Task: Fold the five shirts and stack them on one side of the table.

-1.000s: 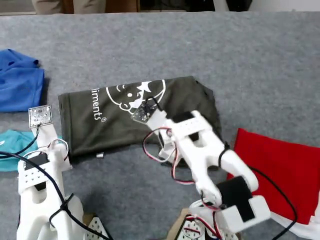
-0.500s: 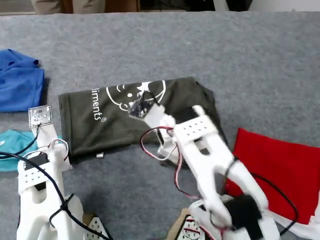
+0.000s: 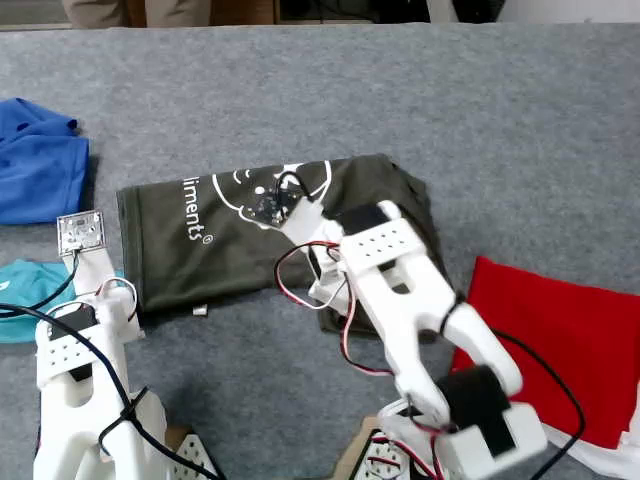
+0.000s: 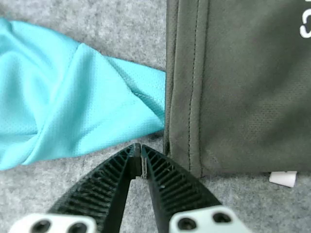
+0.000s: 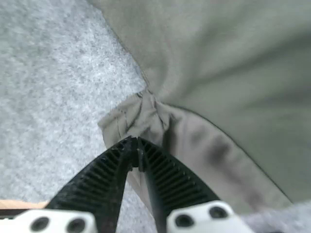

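Shifted farther over the olive shirt (image 3: 220, 250), the right gripper (image 5: 137, 144) hovers closed and empty above its bunched edge; the left gripper (image 4: 138, 149) sits closed, empty.

three cameras, one grey table

the high camera sits off the arms and looks steeply down over the grey felt-covered table (image 3: 500, 120), far enough back to take in both white arms and the dark olive shirt with white print (image 3: 230, 250). the left wrist camera looks down past the black ribbed left gripper (image 4: 138, 154), close over the spot where that shirt's hem meets a turquoise mesh shirt (image 4: 73, 107). the right wrist camera, nearer still, faces the olive shirt's bunched edge past the black ribbed right gripper (image 5: 137, 148). all three views share that shirt.
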Motion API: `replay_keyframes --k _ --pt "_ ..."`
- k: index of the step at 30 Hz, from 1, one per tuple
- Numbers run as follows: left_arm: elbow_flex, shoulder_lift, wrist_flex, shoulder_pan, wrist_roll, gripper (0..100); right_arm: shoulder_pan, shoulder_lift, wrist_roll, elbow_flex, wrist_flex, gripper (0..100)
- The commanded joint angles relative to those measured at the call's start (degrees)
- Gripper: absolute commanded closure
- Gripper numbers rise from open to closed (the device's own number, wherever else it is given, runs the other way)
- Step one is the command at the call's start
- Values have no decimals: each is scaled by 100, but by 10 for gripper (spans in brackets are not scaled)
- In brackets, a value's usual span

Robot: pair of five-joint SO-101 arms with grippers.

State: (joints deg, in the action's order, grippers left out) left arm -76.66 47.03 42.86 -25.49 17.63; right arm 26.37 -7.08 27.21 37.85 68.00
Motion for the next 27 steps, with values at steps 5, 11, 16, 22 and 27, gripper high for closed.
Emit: replay_keyframes --k 5,11,16,22,27 --pt "9 92 -70 -44 18 981 426 303 35 338 -299 994" --pt "70 101 -44 62 18 981 998 -505 -158 514 -193 994" --pt "747 101 686 9 9 981 286 -1253 167 66 519 994" --pt "2479 40 1662 53 -229 981 -1279 -1560 993 -1051 774 994" --pt "3130 -127 1371 580 -457 981 -2079 -242 1213 -1815 158 994"
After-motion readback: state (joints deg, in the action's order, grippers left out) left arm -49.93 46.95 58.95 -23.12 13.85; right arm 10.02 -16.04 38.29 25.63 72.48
